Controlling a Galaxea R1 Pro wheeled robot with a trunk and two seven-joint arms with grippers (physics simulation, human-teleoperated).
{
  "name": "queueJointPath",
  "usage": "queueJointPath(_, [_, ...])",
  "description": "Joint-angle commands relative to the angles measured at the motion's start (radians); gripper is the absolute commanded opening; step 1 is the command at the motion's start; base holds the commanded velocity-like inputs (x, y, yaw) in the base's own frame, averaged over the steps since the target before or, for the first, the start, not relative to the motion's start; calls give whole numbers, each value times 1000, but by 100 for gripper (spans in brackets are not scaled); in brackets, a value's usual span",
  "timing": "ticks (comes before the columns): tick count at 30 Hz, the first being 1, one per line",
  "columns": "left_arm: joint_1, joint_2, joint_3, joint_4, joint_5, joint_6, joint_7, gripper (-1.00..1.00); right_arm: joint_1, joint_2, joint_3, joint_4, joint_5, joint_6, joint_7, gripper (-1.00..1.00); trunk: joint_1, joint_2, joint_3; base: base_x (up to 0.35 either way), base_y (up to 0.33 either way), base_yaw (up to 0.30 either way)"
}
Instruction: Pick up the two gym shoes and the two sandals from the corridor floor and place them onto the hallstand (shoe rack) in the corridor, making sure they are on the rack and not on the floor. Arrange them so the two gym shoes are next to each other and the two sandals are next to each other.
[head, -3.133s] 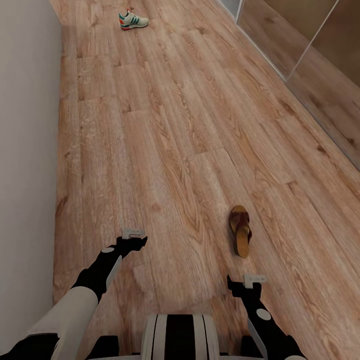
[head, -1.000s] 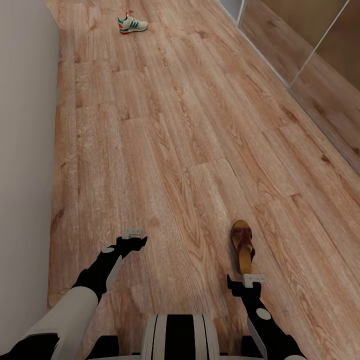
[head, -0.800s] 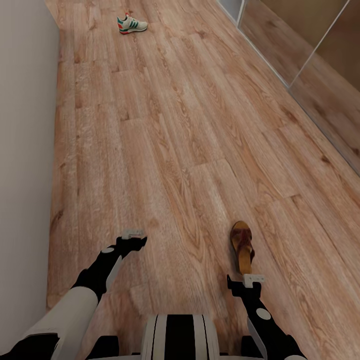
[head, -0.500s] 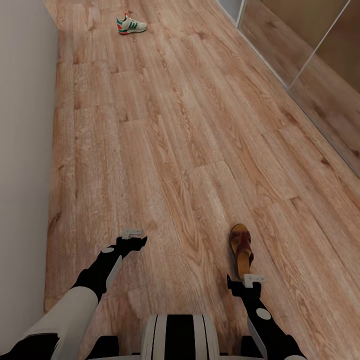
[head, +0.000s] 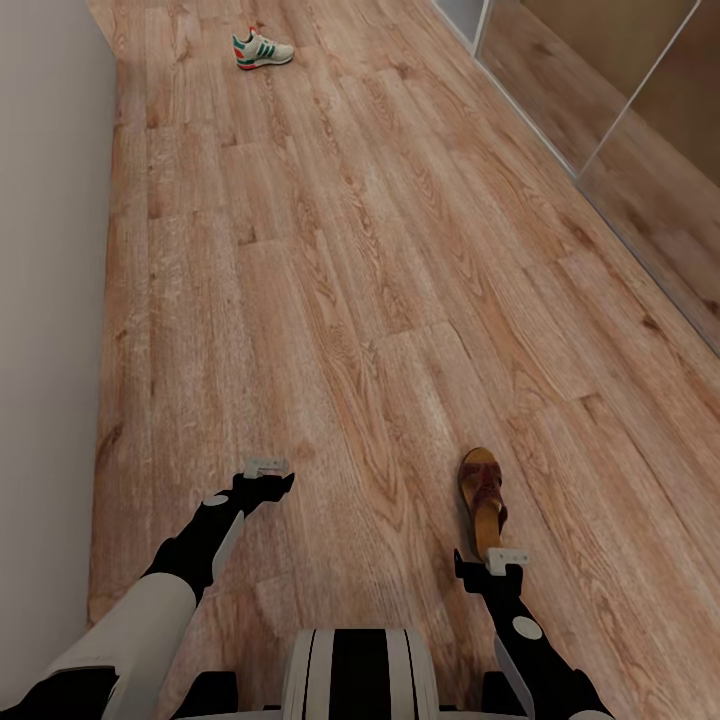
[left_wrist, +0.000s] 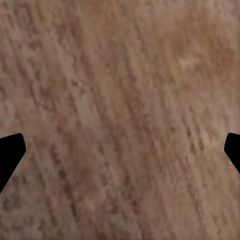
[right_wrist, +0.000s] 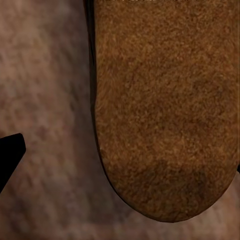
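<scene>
One dark brown sandal (head: 483, 496) lies on the corridor floor (head: 330, 300) just ahead of my right gripper (head: 497, 560), which hangs above its heel end. The right wrist view looks down on the sandal's tan footbed (right_wrist: 160, 105) between wide-spread fingertips (right_wrist: 10, 150). One white gym shoe (head: 262, 48) with green stripes sits far up the corridor near the left wall. My left gripper (head: 266, 472) hovers over bare planks (left_wrist: 120, 120), open, with nothing between its fingers. The hallstand is out of view.
A pale wall (head: 45, 300) runs along the left side. Glossy sliding panels (head: 640, 110) with a white frame line the right side. Wood planks stretch between them up the corridor.
The whole picture has shifted slightly as the camera moved; the sandal now sits lower and closer to my right gripper. Both arms hold the same pose.
</scene>
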Motion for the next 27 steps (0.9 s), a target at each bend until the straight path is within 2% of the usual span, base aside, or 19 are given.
queueJointPath(1, [0, -1, 7, -2, -9, 6, -8, 100, 0, 1, -4, 1, 6, -3, -1, 100, 0, 0, 0, 0, 0, 0])
queueJointPath(19, [0, -1, 7, -2, -9, 6, -7, 100, -1, 0, -4, -1, 6, -3, -1, 100, 0, 0, 0, 12, 0, 0])
queueJointPath(20, [0, -1, 7, -2, -9, 6, -7, 100, -1, 0, -4, -1, 6, -3, -1, -100, 0, 0, 0, 108, 0, 0])
queueJointPath(27, [0, -1, 7, -2, -9, 6, -9, 100, -1, 0, -4, -1, 6, -3, -1, -100, 0, 0, 0, 46, 0, 0])
